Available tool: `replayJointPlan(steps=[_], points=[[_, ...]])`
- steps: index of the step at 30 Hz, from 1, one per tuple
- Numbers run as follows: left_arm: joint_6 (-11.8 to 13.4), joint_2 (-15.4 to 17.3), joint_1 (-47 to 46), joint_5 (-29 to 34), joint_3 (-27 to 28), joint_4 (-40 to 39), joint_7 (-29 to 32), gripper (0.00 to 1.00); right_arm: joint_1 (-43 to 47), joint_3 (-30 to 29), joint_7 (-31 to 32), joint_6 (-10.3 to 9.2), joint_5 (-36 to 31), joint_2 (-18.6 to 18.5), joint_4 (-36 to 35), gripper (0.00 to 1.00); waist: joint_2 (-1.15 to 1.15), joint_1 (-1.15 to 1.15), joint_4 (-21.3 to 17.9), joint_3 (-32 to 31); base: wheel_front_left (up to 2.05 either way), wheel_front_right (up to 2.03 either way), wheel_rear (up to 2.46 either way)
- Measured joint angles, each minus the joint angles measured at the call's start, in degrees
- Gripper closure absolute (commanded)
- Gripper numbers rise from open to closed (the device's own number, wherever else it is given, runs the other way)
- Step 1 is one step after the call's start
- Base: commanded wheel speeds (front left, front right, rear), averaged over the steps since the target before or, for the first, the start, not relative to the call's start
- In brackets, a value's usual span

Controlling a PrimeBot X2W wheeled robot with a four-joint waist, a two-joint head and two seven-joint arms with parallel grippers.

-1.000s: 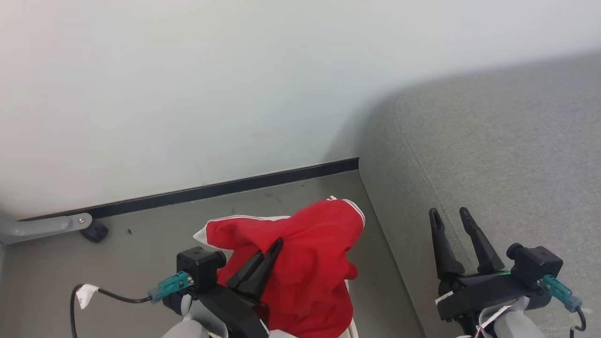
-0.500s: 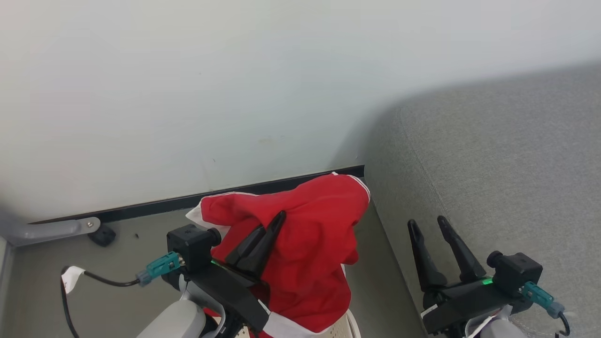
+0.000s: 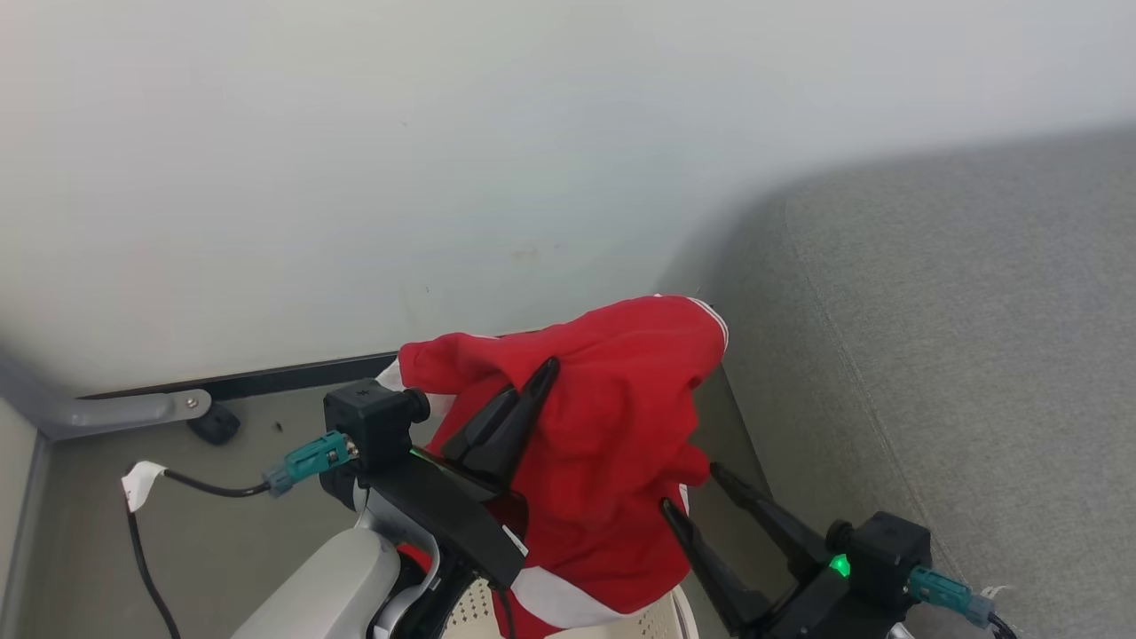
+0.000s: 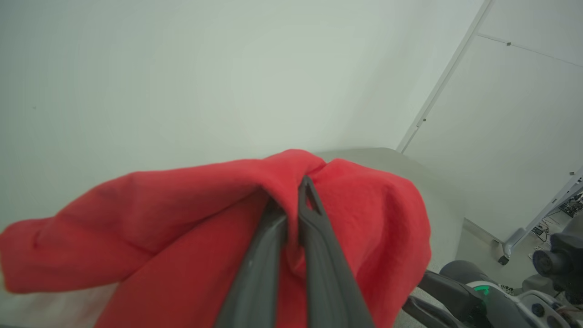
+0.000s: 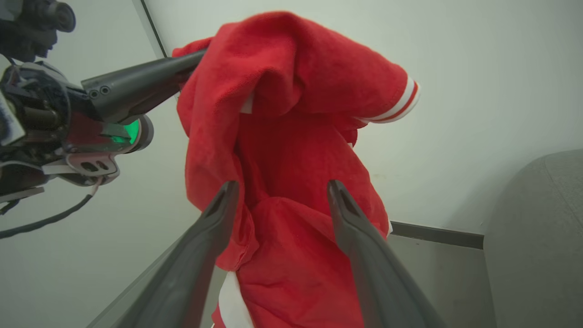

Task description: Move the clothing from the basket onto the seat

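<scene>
Left tool (image 3: 531, 380) is pinched shut on a fold near the top of the clothing (image 3: 612, 417). The clothing hangs off it in the air, its lower end down at the basket (image 3: 475, 608) underneath. Don't loosen that pinch. Lift the tail clear of the basket before you swing right, or it may drag the basket along. Right tool (image 3: 690, 488) is spread wide, fingers either side of the hanging lower part, gripping nothing. Close it on a thick bunch if you want a second hold. Then carry across and lay the clothing well in on the seat (image 3: 976, 355) at right, away from its edge. Count: two tools, one piece of clothing, one basket, one seat.
</scene>
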Motion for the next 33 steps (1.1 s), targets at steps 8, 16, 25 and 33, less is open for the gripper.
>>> replayJointPlan(steps=[8,16,25,33], points=[[0.29,0.03,-0.47,-0.82,0.82,-0.08,0.91,1.00,-4.92,8.99,0.48,0.01,1.87,-1.93,-0.69,0.00,0.00,0.00,1.59,0.36,0.00,0.00,0.00],[0.43,-0.90,-1.45,-0.86,0.15,-0.42,1.74,1.00,-10.98,13.11,1.91,0.01,2.60,-1.82,6.28,0.00,0.00,0.00,2.81,0.56,0.00,0.00,0.00],[0.42,-2.04,-1.62,-0.99,-0.89,-0.65,2.79,1.00,-16.88,18.93,2.29,0.01,5.94,1.13,13.16,0.00,0.00,0.00,4.94,0.35,0.00,0.00,0.00],[0.41,-2.54,-1.68,-1.22,-2.00,-1.05,3.48,1.00,-21.39,22.82,2.18,0.01,9.35,3.70,19.31,0.00,0.00,0.00,6.78,0.16,0.00,0.00,0.00]])
